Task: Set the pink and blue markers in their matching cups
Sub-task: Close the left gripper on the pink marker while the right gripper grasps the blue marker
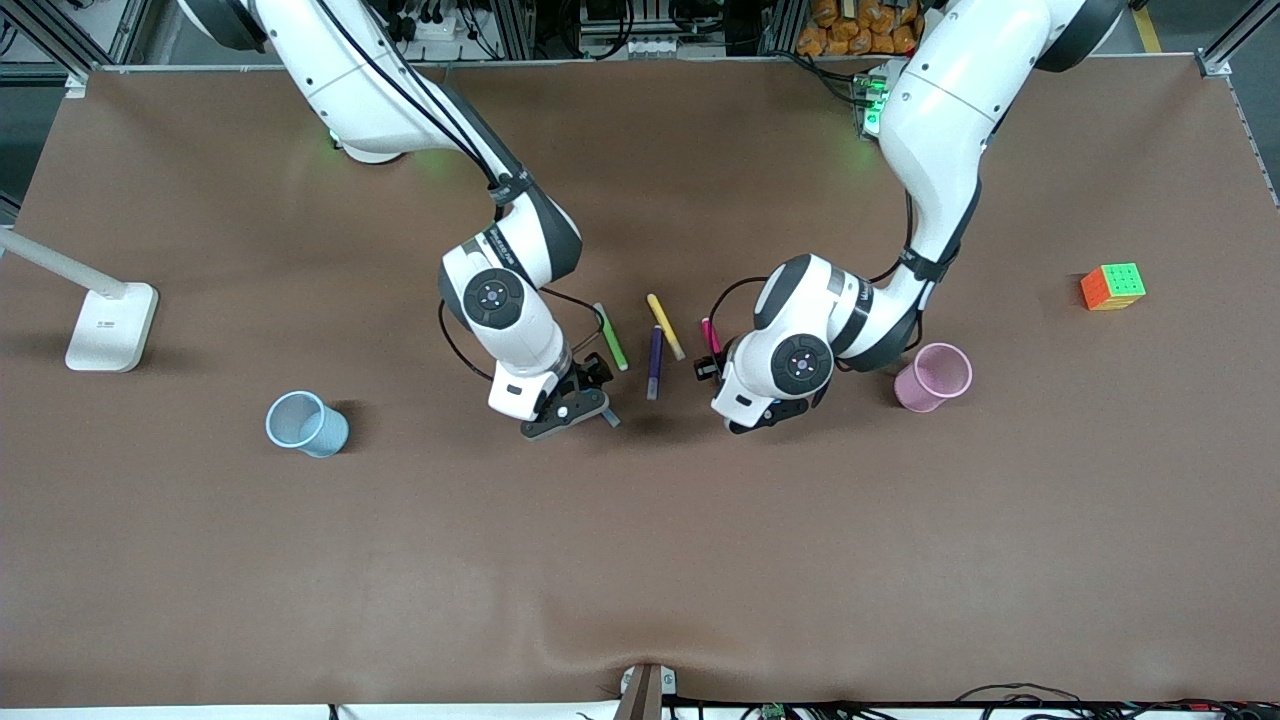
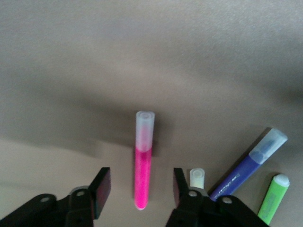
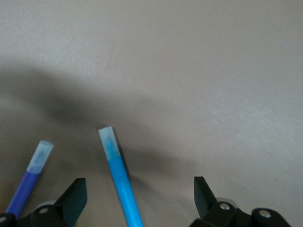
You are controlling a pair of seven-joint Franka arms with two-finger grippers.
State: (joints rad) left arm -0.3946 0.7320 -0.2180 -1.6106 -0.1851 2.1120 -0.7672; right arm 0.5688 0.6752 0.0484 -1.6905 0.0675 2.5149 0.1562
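1. Straddling the pink marker [image 2: 142, 175], the left claw [image 2: 138, 191] sits low over the middle of the worktop [image 1: 640, 560]; its fingers [image 2: 101, 189] stand apart on either side of the marker with a gap on each side, not clamped on it.
2. The pink marker lies flat on the worktop, toward the left arm's end of a cluster of pens, with the yellow pen [image 1: 666, 326] and dark purple pen [image 1: 654, 362] beside it and the green pen [image 1: 611, 337] toward the right arm's end.
3. The right claw [image 3: 137, 196] is low over the blue marker [image 3: 120, 177], fingers wide apart, the marker lying between them closer to one finger and untouched.
4. The pink cup [image 1: 934, 376] stands upright just beside the left arm's wrist, toward that arm's end of the worktop.
5. The blue cup [image 1: 305, 424] stands well apart from the pens toward the right arm's end, with open worktop around it.
6. A colour cube [image 1: 1112, 286] and a white lamp base [image 1: 110, 326] sit near opposite ends; the half nearer the front camera is open.
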